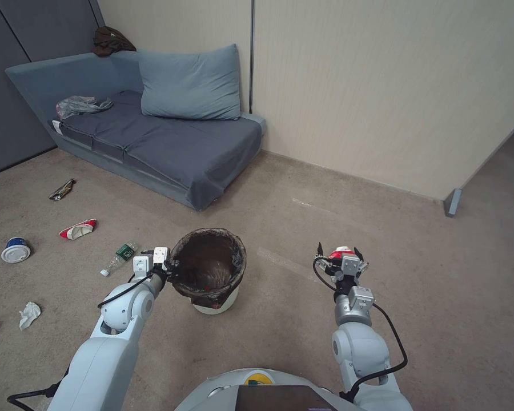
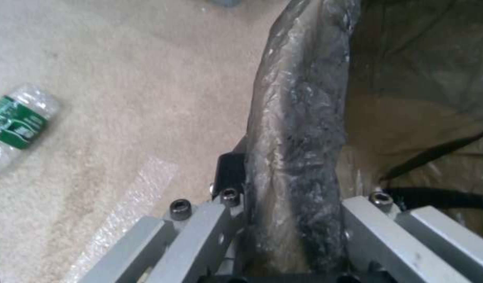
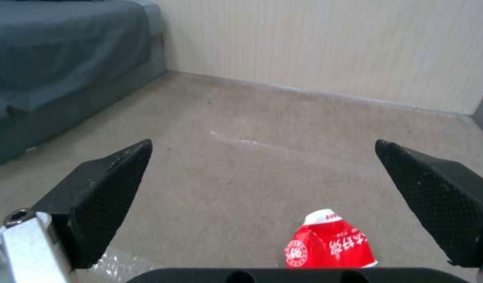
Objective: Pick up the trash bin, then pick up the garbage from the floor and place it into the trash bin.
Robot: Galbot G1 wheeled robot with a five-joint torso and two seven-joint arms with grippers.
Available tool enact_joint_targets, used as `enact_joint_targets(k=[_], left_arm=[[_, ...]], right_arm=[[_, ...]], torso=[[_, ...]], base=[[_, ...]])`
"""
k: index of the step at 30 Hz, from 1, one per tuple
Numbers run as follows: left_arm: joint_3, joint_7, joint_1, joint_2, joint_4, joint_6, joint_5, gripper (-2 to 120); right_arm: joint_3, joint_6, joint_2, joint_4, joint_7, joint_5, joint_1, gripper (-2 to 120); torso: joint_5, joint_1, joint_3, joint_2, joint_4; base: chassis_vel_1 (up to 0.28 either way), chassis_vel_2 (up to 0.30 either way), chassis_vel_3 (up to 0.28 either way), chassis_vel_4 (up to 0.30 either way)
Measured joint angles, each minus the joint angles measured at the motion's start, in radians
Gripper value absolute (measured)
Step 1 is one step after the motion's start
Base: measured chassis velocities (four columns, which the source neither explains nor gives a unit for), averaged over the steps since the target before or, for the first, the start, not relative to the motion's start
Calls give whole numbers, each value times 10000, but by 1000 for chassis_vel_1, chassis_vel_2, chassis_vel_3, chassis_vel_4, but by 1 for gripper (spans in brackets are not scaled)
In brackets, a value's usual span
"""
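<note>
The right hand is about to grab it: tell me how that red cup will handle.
The red cup is already crushed, so it will likely give further under the open right hand rather than hold its shape. It looks like paper, so probably light. Flattened, it seems unlikely to roll on the floor.

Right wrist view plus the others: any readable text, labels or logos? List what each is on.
Crushed red-white paper cup: white characters and a round white logo, too blurred to read.
Clear bottle: green label with white marks, unreadable.
Blue-white cup: too small to tell whether it has print.
Trash bin: no text visible.
Nothing can be quoted.
</note>
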Motion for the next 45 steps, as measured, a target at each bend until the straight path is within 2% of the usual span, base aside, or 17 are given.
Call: enact_joint_targets(k=[12, 15, 16, 18, 19, 22, 23, 25, 26, 28, 29, 32, 36, 45], left_arm=[[-152, -72, 175, 89, -1091, -5, -127, 5], [-252, -77, 256, 162, -1747, -6, -305, 5], [-252, -77, 256, 162, -1747, -6, -305, 5], [-346, -79, 316, 228, -2317, -7, -356, 5], [-346, -79, 316, 228, -2317, -7, -356, 5], [-541, -76, 516, 394, -3369, -9, -369, 5], [-541, -76, 516, 394, -3369, -9, -369, 5], [-641, -68, 638, 470, -3937, -10, -425, 5], [-641, -68, 638, 470, -3937, -10, -425, 5], [-728, -51, 745, 516, -4479, -13, -524, 5], [-728, -51, 745, 516, -4479, -13, -524, 5], [-834, -33, 896, 548, -5175, -15, -610, 5], [-936, -11, 1031, 578, -5726, -17, -658, 5], [-905, 80, 1472, 459, -5905, -24, -530, 5]], right_arm=[[55, -43, 0, 41, 2, 12, 22, 100], [81, -44, 0, 77, 3, 16, 15, 100], [81, -44, 0, 77, 3, 16, 15, 100], [95, -49, 0, 108, 4, 18, 23, 100], [95, -49, 0, 108, 4, 18, 23, 100], [104, -61, 0, 145, 7, 23, 23, 100], [104, -61, 0, 145, 7, 23, 23, 100], [109, -62, 1, 158, 8, 24, 12, 100], [109, -62, 1, 158, 8, 24, 12, 100], [110, -57, 0, 181, 8, 26, 5, 100], [110, -57, 0, 181, 8, 26, 5, 100], [111, -54, 1, 269, 10, 29, -32, 100], [102, -14, 1, 362, 10, 32, -112, 100], [44, 212, 0, 608, -49, 82, -417, 100]], torso=[[1, 0, 0, 0, -1], [1, 0, 0, 0, -3], [1, 0, 0, 0, -3], [1, 0, 0, 1, -3], [1, 0, 0, 1, -3], [1, 0, 0, 1, -2], [1, 0, 0, 1, -2], [1, 0, 0, 1, -1], [1, 0, 0, 1, -1], [2, 0, 0, 1, -2], [2, 0, 0, 1, -2], [1, 0, 0, 1, -2], [1, 0, 0, 1, -1], [0, 0, 0, 1, -1]], base=[[0, 0, 0, 0], [0, 0, 0, 0], [0, 0, 0, 0], [0, 0, 0, 0], [0, 0, 0, 0], [0, 0, 0, 0], [0, 0, 0, 0], [0, 0, 0, 0], [0, 0, 0, 0], [0, 0, 0, 0], [0, 0, 0, 0], [0, 0, 0, 0], [0, 0, 0, 0], [0, 0, 0, 0]])
